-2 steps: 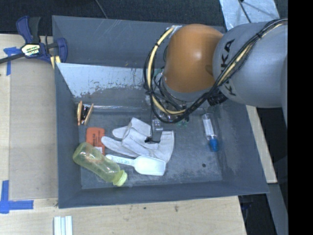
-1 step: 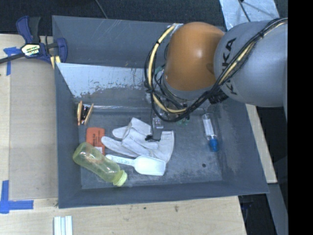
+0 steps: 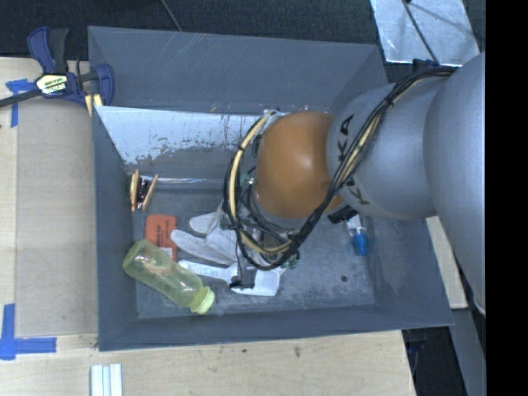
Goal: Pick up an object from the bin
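My gripper (image 3: pixel 245 280) reaches down at the bin's front middle, mostly hidden under the arm's orange cover. Its tip is right over a flat white piece (image 3: pixel 266 284) on the bin floor. Just left of it lies a crumpled white and grey thing (image 3: pixel 205 234). A yellow-green clear bottle (image 3: pixel 166 277) rests on its side further left, its cap pointing toward the gripper.
An orange-red block (image 3: pixel 161 228) lies behind the bottle. A small brown and gold clip-like thing (image 3: pixel 142 190) sits by the left wall. A small blue thing (image 3: pixel 360 242) lies on the right. The arm covers the bin's middle and right.
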Robot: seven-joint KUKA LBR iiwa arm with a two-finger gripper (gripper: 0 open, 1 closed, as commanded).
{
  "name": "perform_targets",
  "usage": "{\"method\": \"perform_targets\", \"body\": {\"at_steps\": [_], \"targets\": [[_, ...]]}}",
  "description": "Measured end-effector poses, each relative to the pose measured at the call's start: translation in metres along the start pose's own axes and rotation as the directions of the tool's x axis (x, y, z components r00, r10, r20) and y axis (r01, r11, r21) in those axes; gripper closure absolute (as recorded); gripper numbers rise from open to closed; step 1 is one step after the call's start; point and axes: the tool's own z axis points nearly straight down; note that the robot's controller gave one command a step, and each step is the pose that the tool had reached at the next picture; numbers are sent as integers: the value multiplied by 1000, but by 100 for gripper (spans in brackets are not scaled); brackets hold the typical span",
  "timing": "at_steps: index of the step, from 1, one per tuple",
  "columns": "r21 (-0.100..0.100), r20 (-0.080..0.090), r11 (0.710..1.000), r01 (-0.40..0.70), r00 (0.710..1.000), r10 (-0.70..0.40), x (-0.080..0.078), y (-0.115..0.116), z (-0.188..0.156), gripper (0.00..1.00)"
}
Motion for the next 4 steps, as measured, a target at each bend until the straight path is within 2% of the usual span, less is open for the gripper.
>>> {"method": "perform_targets", "body": {"at_steps": [1, 2, 3, 4], "targets": [[0, -6, 995, 97, 995, -97, 20, 4, 11, 0], [0, -2, 1000, -9, 1000, 9, 22, 30, 4, 0], [0, -3, 989, -151, 989, 151, 27, 21, 36, 0], [0, -4, 961, -276, 961, 276, 2, 16, 41, 100]]}}
